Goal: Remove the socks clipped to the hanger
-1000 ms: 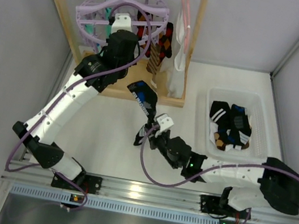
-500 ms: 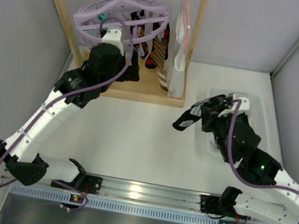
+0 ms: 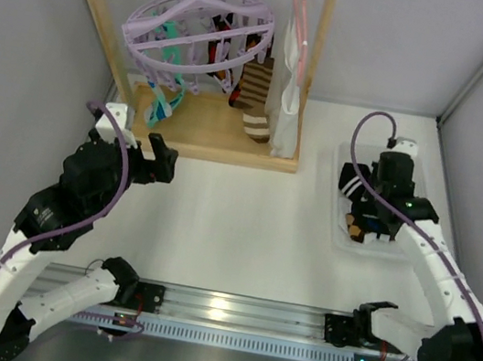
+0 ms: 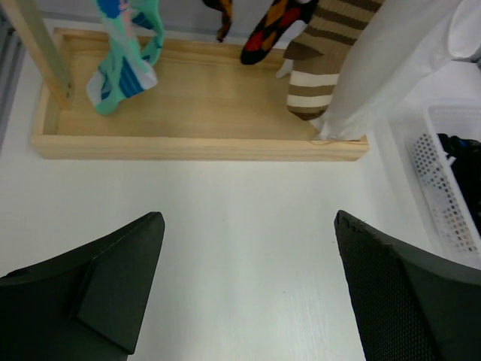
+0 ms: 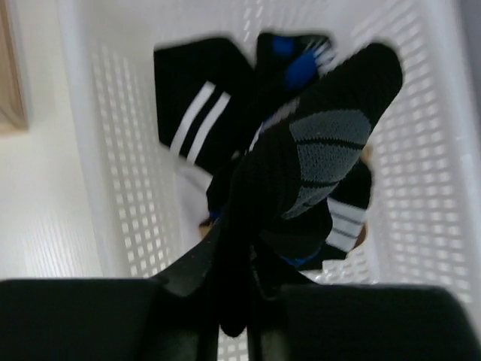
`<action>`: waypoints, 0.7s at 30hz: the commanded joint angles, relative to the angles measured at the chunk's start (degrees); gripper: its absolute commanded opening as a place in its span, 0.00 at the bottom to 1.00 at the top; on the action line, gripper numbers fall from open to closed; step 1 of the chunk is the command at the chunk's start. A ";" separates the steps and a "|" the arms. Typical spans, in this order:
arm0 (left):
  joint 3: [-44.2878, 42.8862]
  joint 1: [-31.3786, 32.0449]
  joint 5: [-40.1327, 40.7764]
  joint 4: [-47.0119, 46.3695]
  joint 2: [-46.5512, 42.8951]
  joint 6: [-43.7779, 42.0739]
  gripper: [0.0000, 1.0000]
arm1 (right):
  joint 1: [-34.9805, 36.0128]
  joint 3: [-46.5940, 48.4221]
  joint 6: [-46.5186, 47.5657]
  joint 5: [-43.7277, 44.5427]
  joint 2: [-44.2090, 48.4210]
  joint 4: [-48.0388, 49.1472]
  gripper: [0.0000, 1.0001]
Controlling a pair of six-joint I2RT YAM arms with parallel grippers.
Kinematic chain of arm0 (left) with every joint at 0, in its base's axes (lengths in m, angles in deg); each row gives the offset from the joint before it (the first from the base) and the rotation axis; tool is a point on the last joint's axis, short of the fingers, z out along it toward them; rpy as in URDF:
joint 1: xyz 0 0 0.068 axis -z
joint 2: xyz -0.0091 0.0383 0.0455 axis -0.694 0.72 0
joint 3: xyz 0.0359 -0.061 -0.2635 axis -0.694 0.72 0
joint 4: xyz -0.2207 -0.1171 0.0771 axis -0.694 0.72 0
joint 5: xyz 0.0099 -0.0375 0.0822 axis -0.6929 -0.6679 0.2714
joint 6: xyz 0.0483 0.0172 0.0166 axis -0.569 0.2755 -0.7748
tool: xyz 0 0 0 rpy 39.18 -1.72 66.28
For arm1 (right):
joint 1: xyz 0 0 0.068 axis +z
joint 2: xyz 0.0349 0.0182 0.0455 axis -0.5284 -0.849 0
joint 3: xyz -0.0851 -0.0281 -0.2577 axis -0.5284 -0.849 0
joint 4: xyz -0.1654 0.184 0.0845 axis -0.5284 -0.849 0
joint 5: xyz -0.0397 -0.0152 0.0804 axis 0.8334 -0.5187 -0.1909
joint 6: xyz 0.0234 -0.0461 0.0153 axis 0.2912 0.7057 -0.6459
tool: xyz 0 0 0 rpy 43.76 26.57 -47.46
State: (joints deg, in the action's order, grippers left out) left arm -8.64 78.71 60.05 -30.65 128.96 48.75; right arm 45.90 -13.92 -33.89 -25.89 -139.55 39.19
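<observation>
The lavender hanger hangs from the wooden rack. A teal sock, a brown-and-cream striped sock and a black sock with orange and red hang from its clips. My left gripper is open and empty, high over the table in front of the rack. My right gripper hangs over the white basket, shut on a black sock with a grey patch.
The rack's wooden base lies just beyond my left gripper. A white garment on a pink wire hanger hangs at the rack's right. Black socks with white stripes lie in the basket.
My left arm pulled back from the hanger to the near left and its gripper opened. My right arm carried the black sock from mid-table to over the basket.
</observation>
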 commanded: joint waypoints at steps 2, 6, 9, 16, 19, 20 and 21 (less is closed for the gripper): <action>6.59 0.04 8.92 -1.10 -5.09 -0.48 0.98 | -1.16 -4.07 -0.06 -11.53 -5.28 5.11 0.20; 11.08 0.04 14.74 -1.45 -9.40 0.76 0.98 | -1.78 -0.12 -0.84 -10.74 -5.85 1.42 0.80; 13.54 0.13 19.04 -1.45 -10.99 1.81 0.98 | -1.52 2.08 -1.55 -11.88 0.39 0.98 0.95; 16.97 -0.05 20.90 -1.54 -14.15 4.97 0.98 | 6.29 5.51 -0.59 -6.43 9.28 0.54 0.99; 17.67 -0.05 20.64 -1.54 -14.77 5.50 0.98 | 8.15 1.32 0.38 -21.32 11.30 9.28 0.99; 17.85 0.04 20.81 -1.63 -14.95 5.68 0.98 | 8.24 0.16 -0.40 -32.69 11.22 12.03 0.98; 17.85 0.04 21.16 -1.54 -15.12 5.77 0.98 | 8.76 -0.81 -1.19 -36.81 10.61 14.58 0.97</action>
State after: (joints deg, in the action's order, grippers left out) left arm 8.72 78.69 79.32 -30.45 114.73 53.19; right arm 53.20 -11.67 -34.51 -44.31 -127.46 44.98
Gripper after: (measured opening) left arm 0.984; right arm 0.975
